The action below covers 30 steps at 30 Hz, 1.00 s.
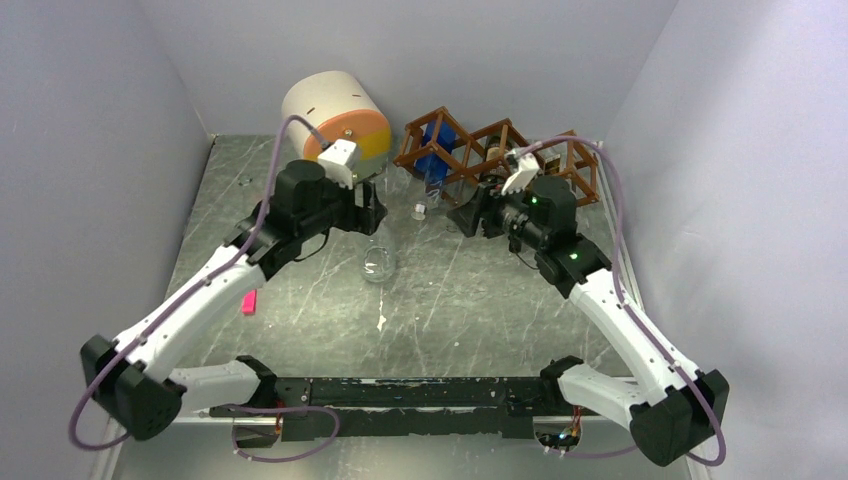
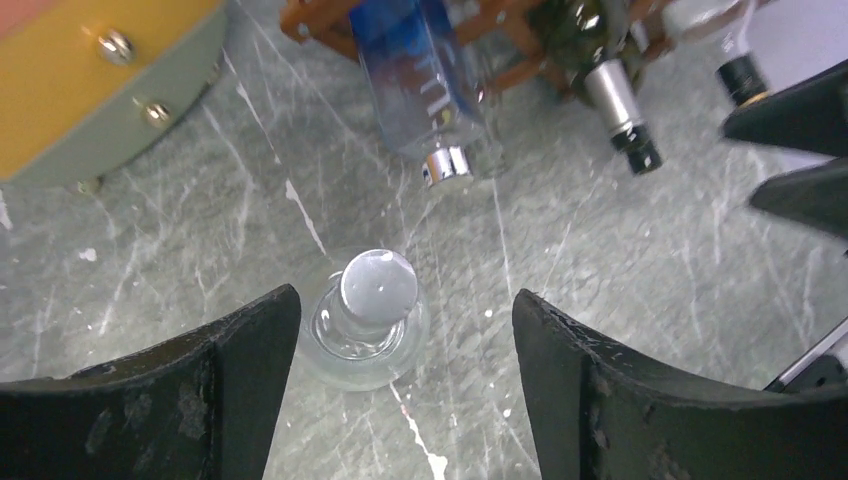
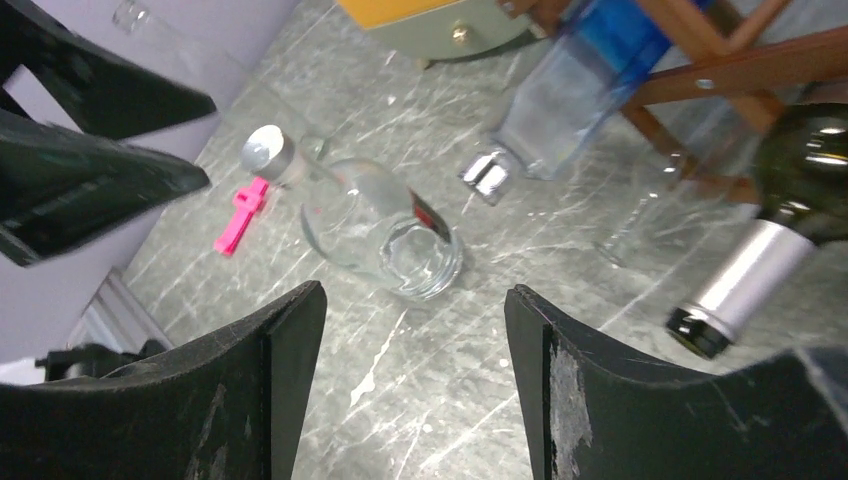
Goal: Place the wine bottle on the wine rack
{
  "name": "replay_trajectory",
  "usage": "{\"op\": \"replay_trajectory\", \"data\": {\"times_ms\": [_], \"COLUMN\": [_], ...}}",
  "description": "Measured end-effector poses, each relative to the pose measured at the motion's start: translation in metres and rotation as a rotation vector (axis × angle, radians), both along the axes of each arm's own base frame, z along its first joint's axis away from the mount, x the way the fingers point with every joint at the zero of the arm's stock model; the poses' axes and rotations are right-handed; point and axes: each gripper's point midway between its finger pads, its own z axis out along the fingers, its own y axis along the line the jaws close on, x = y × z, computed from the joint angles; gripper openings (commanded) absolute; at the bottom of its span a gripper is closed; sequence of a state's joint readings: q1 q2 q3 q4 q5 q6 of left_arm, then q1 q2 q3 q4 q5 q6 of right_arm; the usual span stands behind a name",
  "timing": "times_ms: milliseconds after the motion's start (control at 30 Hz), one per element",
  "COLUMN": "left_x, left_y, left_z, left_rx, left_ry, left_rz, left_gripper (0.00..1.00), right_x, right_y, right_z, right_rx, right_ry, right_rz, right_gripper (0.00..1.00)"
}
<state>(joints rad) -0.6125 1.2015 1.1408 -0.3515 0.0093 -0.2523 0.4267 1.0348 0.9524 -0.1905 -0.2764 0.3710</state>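
1. Left gripper point(image 2: 405, 300) jaws stand apart, straddling an upright clear glass bottle point(image 2: 365, 320) on the table point(image 2: 640, 260);
2. right gripper point(image 3: 412, 295) jaws apart, empty;
3. dark wine bottle point(image 3: 800, 180) lies in the wine rack point(image 3: 760, 63), middle cell, neck outward, beside a blue bottle point(image 3: 590, 70).

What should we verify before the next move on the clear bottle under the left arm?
1. Left end effector open: ok, jaws wide either side of the clear bottle.
2. Clear bottle stable: ok, looks upright on the table, cap on.
3. Right end effector empty: ok, open, holding nothing.
4. Free cell in the wine rack: cannot tell. The blue bottle and dark bottle fill two, and the third is partly hidden by the right arm.
5. Clear route to the rack: not ok, the right end effector hovers in front of it.
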Motion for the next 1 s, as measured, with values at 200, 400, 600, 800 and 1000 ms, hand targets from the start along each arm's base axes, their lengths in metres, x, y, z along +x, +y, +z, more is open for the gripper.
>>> {"op": "replay_trajectory", "data": {"times_ms": [200,400,600,800,1000], "left_x": [-0.020,-0.041,-0.051,-0.056,-0.054], "left_y": [0.036,0.077,0.102,0.115,0.113], "left_z": [0.058,0.099,0.108,0.109,0.098], "left_rx": [-0.115,-0.205,-0.229,-0.241,-0.221], "left_ry": [-0.177,-0.312,-0.353,-0.366,-0.335], "left_rz": [0.114,0.238,0.329,0.378,0.380], "left_gripper": [0.82,0.81,0.82,0.82,0.82], "right_x": [-0.021,-0.033,-0.015,0.007,0.020], "right_y": [0.056,0.123,0.160,0.175,0.198], "right_z": [0.001,0.003,-0.019,-0.043,-0.055], "right_rx": [-0.060,-0.166,-0.290,-0.375,-0.415], "right_ry": [-0.020,-0.078,-0.074,-0.053,-0.050], "right_rz": [0.142,0.219,0.157,0.086,0.096], "right_gripper": [0.73,0.74,0.75,0.75,0.71]}}
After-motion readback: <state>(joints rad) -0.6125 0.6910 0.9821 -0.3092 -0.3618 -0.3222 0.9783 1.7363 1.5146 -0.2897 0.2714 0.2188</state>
